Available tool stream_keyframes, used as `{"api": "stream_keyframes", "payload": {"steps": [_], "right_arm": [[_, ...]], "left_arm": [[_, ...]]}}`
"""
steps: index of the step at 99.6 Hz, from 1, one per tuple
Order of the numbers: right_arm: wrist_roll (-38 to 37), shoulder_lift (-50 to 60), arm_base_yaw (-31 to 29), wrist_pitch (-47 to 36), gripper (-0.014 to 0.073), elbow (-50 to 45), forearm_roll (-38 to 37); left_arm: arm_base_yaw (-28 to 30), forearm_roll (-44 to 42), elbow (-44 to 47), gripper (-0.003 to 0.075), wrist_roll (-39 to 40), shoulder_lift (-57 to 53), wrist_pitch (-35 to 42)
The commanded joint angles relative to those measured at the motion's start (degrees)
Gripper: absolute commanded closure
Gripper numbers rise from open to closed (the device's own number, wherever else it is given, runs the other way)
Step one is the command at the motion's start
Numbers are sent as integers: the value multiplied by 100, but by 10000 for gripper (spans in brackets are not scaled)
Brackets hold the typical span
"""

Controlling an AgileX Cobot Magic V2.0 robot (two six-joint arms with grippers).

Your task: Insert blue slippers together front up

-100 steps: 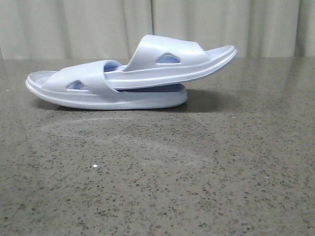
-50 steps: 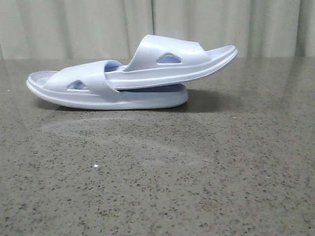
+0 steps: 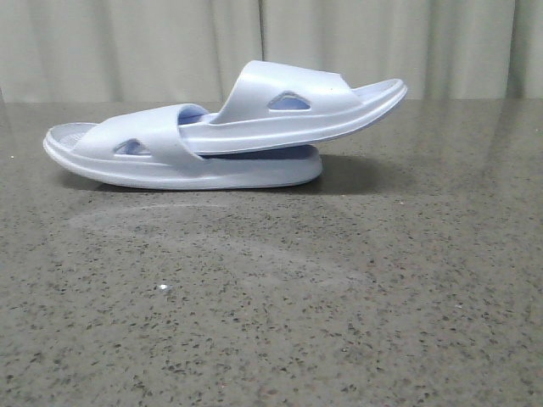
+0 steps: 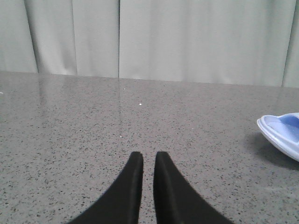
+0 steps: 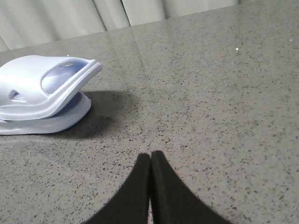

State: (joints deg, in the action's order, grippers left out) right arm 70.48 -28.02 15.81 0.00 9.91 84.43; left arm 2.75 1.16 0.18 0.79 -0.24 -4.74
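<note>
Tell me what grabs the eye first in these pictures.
The pair of blue slippers at the back of the table, left of centre: the upper slipper is pushed under the strap of the lower slipper, its free end tilting up to the right. Both grippers, left gripper and right gripper, hang empty over bare speckled table.

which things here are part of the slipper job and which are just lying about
Job:
lower slipper, flat on the table
upper slipper, heel tucked under the lower one's strap, toe raised
left gripper and right gripper, both holding nothing

Not part of it:
speckled table
curtain
</note>
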Motion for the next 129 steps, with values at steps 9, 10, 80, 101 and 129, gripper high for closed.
{"api": "stream_keyframes", "payload": {"steps": [9,10,80,101,129], "right_arm": [[58,-23,12,-48,672,161,19],[58,-23,12,-48,672,161,19],[58,-23,12,-48,672,161,19],[58,-23,12,-48,672,161,19],[58,-23,12,-236,672,161,19]], "left_arm": [[-40,-116,55,705,49,-171,404],[-40,-116,55,705,49,-171,404],[-40,-116,55,705,49,-171,378],[-40,-116,55,705,49,-171,378],[-40,-116,55,705,49,-171,378]]}}
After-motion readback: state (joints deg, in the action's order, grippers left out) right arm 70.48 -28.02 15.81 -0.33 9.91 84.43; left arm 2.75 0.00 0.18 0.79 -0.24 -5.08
